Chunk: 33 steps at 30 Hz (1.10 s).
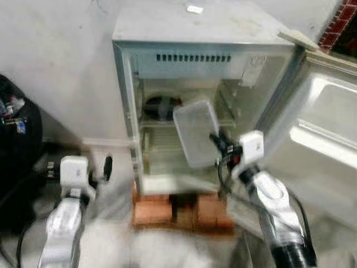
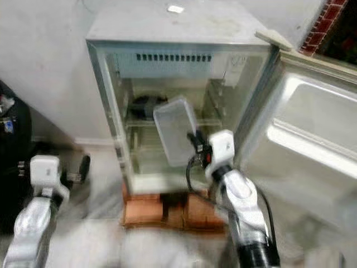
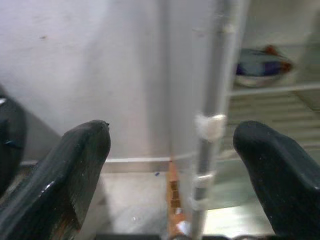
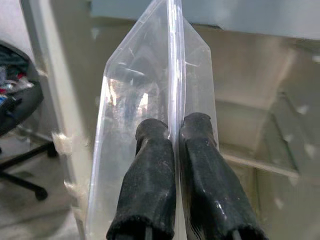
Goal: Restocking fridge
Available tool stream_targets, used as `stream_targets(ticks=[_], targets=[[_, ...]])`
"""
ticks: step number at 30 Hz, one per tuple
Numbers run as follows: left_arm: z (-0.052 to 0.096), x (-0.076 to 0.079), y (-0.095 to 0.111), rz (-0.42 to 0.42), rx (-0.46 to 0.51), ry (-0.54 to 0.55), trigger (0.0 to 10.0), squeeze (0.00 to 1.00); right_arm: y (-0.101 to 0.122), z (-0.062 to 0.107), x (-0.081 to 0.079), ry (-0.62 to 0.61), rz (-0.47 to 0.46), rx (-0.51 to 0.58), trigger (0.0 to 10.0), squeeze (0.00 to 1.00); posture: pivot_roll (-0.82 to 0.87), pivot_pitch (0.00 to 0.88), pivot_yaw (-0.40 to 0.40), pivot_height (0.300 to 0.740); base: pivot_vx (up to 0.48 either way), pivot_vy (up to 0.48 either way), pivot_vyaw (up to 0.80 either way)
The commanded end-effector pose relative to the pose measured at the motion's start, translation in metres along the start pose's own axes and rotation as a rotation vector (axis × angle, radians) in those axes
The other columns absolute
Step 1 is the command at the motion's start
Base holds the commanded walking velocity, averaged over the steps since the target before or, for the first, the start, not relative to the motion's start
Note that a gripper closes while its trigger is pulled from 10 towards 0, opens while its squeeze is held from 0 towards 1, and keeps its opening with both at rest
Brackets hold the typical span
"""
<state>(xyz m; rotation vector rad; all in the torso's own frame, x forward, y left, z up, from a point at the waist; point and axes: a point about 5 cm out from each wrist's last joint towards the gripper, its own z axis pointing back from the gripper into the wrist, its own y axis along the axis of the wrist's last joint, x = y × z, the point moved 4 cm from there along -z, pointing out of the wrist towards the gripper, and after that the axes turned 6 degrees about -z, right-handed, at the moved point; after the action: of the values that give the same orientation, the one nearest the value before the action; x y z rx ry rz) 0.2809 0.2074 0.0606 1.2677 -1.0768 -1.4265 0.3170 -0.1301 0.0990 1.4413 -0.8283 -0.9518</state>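
Note:
A small white fridge (image 1: 195,33) stands open on bricks, its door (image 1: 326,134) swung out to the right. My right gripper (image 1: 216,140) is shut on the rim of a clear plastic container (image 1: 195,131), holding it tilted in front of the fridge's middle shelf. In the right wrist view both fingers (image 4: 150,165) pinch the container's edge (image 4: 174,75). A dark bowl-like item (image 1: 160,106) sits on the upper shelf. My left gripper (image 1: 100,167) is open, low at the left of the fridge, facing its side wall (image 3: 150,90).
Red bricks (image 1: 178,212) prop the fridge off the floor. A black chair with clutter (image 1: 14,134) stands at the far left. A brick wall edge (image 1: 337,22) shows at the top right. The open door takes up the right side.

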Motion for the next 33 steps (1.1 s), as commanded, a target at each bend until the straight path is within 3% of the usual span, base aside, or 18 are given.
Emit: stream_targets(ticks=[1,17,29,33], targets=[[0.000,0.004,0.002,0.001,0.006,-0.013,10.0,0.00,0.003,0.002,0.007,-0.022,0.011,0.003,10.0,0.00,0.03,0.000,-0.038,0.740,0.356,0.000,0.00],[0.002,0.006,0.000,0.003,-0.004,-0.008,10.0,0.00,-0.003,0.001,0.008,-0.019,0.012,-0.035,10.0,0.00,0.04,0.016,-0.043,0.740,0.330,0.000,0.00],[0.003,0.010,-0.001,0.012,-0.004,-0.015,10.0,0.00,-0.018,0.001,-0.002,0.041,0.005,-0.103,10.0,0.00,0.03,0.000,-0.040,0.740,0.331,0.000,0.00],[0.003,0.009,-0.001,0.005,-0.004,-0.012,10.0,0.00,-0.022,0.001,0.001,0.027,0.027,-0.130,10.0,0.00,0.04,0.000,-0.041,0.740,0.000,0.000,0.00]])
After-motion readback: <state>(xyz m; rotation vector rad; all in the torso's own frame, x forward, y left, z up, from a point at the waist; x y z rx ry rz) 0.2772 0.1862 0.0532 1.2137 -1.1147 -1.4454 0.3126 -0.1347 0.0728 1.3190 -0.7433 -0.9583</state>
